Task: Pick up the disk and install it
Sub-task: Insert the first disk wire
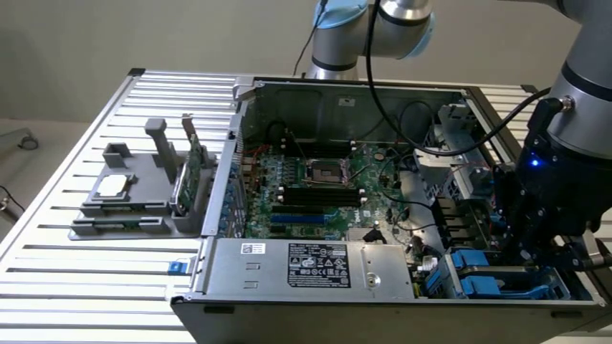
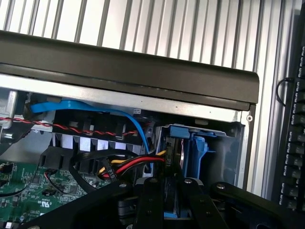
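The disk (image 2: pixel 173 151) stands on edge in the drive bay (image 2: pixel 209 143) at the corner of the open computer case, showing a dark thin edge framed by its blue carrier (image 2: pixel 196 153). My gripper (image 2: pixel 170 185) reaches down over it, with its black fingers (image 2: pixel 150 200) pressed against both sides of the disk. In the exterior view the gripper (image 1: pixel 532 240) hangs over the blue bays (image 1: pixel 478 276) at the case's front corner on that view's right, and it covers the disk there.
A blue data cable (image 2: pixel 128 117) and red-yellow power wires (image 2: pixel 133 164) run right beside the bay. The motherboard (image 1: pixel 316 186) and power supply (image 1: pixel 316 265) fill the case. A grey holder (image 1: pixel 134 193) with a chip and a green card stands on the slatted table (image 1: pixel 57 236) at the exterior view's left.
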Controlling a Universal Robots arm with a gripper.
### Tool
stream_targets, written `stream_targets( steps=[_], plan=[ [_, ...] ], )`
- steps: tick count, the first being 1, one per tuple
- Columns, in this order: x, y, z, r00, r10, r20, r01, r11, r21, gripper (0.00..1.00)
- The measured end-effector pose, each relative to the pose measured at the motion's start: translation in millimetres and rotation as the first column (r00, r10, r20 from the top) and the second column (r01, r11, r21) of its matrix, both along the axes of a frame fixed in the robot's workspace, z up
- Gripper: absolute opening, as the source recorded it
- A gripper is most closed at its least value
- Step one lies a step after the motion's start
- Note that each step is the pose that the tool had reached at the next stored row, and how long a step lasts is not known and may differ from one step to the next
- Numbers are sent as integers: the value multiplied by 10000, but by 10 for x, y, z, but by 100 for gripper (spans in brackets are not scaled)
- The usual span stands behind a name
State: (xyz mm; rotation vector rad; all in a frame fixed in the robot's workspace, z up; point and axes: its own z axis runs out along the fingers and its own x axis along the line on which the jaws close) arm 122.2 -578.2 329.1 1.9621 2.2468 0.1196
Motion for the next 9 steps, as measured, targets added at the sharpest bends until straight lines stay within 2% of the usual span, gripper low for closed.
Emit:
stream_targets(
  steps=[9],
  plan=[
    [0,9,1,10000,0,0,0,10000,-6,18]
  ],
)
